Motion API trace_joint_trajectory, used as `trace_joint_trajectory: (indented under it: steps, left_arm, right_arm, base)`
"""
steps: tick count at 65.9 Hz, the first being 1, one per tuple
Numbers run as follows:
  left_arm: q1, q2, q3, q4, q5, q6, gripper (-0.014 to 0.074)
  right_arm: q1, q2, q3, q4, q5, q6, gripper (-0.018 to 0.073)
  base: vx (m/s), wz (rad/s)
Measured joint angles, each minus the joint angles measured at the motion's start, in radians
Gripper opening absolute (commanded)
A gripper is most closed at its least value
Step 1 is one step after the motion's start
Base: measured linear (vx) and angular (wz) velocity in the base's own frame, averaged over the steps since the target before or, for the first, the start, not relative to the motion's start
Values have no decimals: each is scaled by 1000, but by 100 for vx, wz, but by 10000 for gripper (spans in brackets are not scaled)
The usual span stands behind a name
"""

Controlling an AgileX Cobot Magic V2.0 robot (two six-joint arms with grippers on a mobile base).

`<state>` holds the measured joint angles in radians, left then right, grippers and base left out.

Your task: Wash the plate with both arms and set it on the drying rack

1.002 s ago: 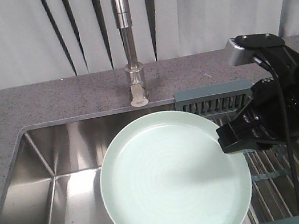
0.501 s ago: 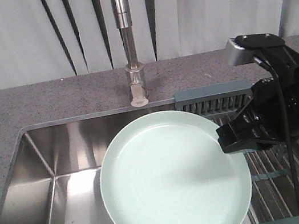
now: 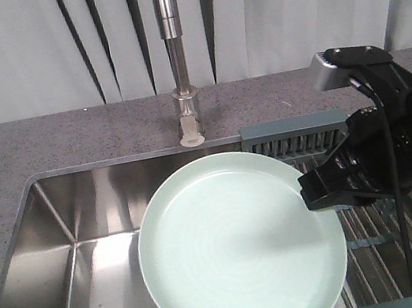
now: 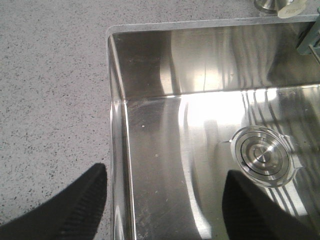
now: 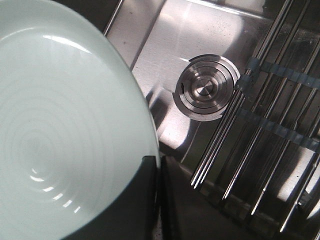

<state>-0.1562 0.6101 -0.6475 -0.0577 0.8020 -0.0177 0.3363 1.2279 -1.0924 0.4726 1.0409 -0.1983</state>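
Observation:
The pale mint-green plate (image 3: 238, 244) is held steeply tilted over the steel sink, its right rim pinched by my right gripper (image 3: 309, 195). In the right wrist view the plate (image 5: 60, 125) fills the left side and the right gripper (image 5: 157, 165) is shut on its edge, one finger on each face. The drying rack (image 3: 298, 134) lies just behind and under the right arm, its metal rods (image 5: 260, 100) running beside the plate. My left gripper (image 4: 165, 175) is open over the sink's left wall with nothing between its fingers; the front view does not show it.
A tall steel faucet (image 3: 175, 48) stands behind the sink (image 3: 83, 223). The round steel drain (image 4: 262, 155) sits in the basin floor, and the right wrist view has the drain (image 5: 205, 92) beside the rack rods. Speckled grey countertop (image 4: 50, 75) surrounds the sink.
A small dark shape at the front view's left edge one second ago is gone. The plate and right arm have barely moved.

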Motion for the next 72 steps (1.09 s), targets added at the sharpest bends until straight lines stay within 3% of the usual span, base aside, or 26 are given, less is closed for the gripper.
trace_joint_trajectory:
  steps: [25,46,72]
  left_arm:
    - [0,0,0,0,0,-1,459]
    - [0,0,0,0,0,-1,459]
    - [0,0,0,0,0,-1,459]
  right_arm:
    - [0,101,0,-33,13,-128,-8]
    - [74,240,-10,-18,-93,-169,-6]
    - [101,440,-257,-20,-105,-184,-4]
  base:
    - [0,0]
    - [0,0]
    - [0,0]
